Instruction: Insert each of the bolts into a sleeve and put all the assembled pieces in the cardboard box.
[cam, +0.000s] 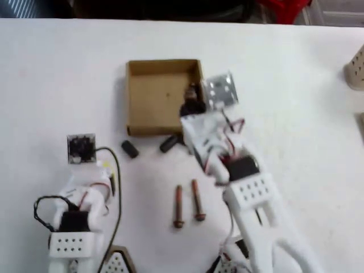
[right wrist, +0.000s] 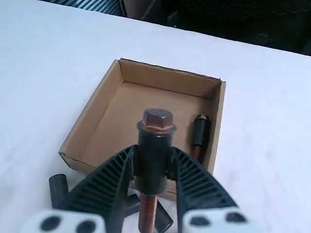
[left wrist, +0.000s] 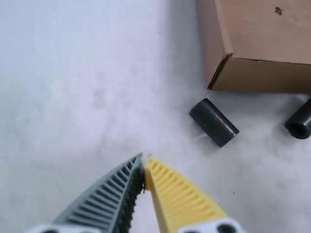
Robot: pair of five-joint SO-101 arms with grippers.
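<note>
My right gripper (right wrist: 153, 153) is shut on an assembled piece (right wrist: 156, 138), a black sleeve with a copper bolt through it, held upright. In the high view the right gripper (cam: 192, 106) hangs over the right side of the cardboard box (cam: 149, 96). A second assembled piece (right wrist: 199, 135) lies inside the box (right wrist: 112, 121) along its right wall. Two loose copper bolts (cam: 178, 206) (cam: 197, 200) lie side by side in front of the box. Three black sleeves (left wrist: 214, 122) (left wrist: 299, 121) lie by the box's front edge. My left gripper (left wrist: 144, 161) is shut on nothing, low over the table, short of the nearest sleeve.
The left arm (cam: 74, 222) sits at the front left with a black cable (cam: 116, 187) looping beside it. A perforated beige object (cam: 356, 69) stands at the far right edge. White tabletop (cam: 296, 142) lies open to the right of the box.
</note>
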